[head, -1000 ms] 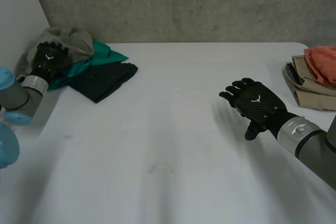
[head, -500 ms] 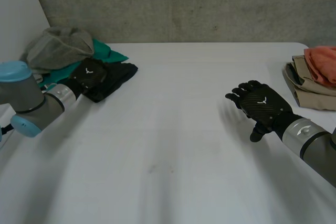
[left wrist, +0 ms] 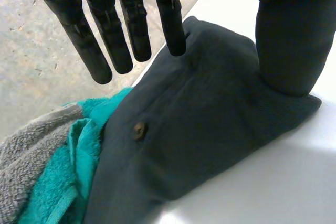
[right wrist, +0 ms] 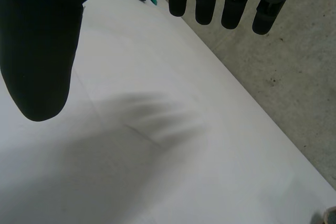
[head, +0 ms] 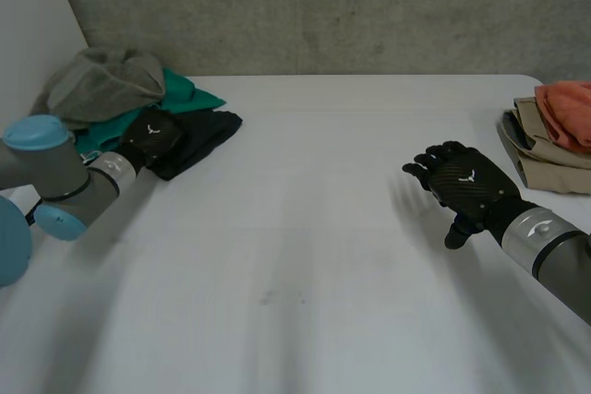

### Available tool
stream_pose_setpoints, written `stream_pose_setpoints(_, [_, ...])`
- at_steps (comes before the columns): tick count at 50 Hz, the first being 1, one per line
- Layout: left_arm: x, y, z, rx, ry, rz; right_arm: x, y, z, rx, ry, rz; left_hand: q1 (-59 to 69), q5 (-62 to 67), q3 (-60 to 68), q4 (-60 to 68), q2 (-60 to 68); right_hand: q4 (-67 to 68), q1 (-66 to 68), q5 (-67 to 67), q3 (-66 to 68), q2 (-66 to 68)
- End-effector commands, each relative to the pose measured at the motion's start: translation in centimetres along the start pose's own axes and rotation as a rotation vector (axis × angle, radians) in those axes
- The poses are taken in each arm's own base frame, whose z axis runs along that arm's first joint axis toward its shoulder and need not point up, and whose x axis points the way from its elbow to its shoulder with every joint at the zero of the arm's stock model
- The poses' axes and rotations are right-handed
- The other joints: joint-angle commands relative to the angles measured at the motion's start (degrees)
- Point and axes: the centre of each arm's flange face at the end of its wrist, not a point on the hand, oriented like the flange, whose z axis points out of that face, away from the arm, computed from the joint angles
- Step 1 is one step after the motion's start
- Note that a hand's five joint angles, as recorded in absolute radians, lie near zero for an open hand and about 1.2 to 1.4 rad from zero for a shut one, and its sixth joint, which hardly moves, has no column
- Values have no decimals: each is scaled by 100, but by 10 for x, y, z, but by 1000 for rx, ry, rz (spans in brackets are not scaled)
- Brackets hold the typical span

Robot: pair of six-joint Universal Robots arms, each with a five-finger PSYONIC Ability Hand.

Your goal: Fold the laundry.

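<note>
A pile of unfolded laundry lies at the table's far left: a grey towel (head: 106,80), a teal cloth (head: 191,95) and a dark navy garment (head: 201,133). My left hand (head: 150,135) is over the near edge of the navy garment. In the left wrist view the left hand (left wrist: 79,24) has straight, spread fingers above the navy garment (left wrist: 210,129), which has a small button, and the thumb touches the cloth. My right hand (head: 466,186) hovers open over bare table at the right, holding nothing; the right hand (right wrist: 42,40) casts its shadow on the white surface.
A folded stack sits at the table's right edge: an orange cloth (head: 568,108) on tan garments (head: 545,159). The white table (head: 305,228) stretches between the two hands. A concrete wall runs behind the far edge.
My left hand has come off the grey towel and swung right and nearer onto the navy garment. My right hand has drifted slightly right and nearer.
</note>
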Motion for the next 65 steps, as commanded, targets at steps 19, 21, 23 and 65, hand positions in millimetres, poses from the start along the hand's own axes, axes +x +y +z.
stream_pose_setpoints(19, [5, -80, -8, -29, -168, 249, 2, -1, 1, 5, 9, 0, 4886, 4928, 4883, 4863, 4873, -251, -388, -298, -258, -276])
stream_pose_setpoints(21, [7, -106, -14, 17, -173, 227, 4, -2, 1, 8, 14, 3, 4886, 4928, 4883, 4863, 4873, -251, -388, -298, -258, -276])
stream_pose_setpoints(23, [14, -144, -27, 87, -169, 163, 8, -3, 1, 8, 29, 4, 4886, 4928, 4883, 4863, 4873, -251, -388, -298, -258, -276])
stream_pose_setpoints(65, [95, -257, -143, 233, 91, -359, 38, -45, -30, -52, 163, 192, -1756, -1715, -1759, -1779, -1769, -251, -388, -298, -258, -276])
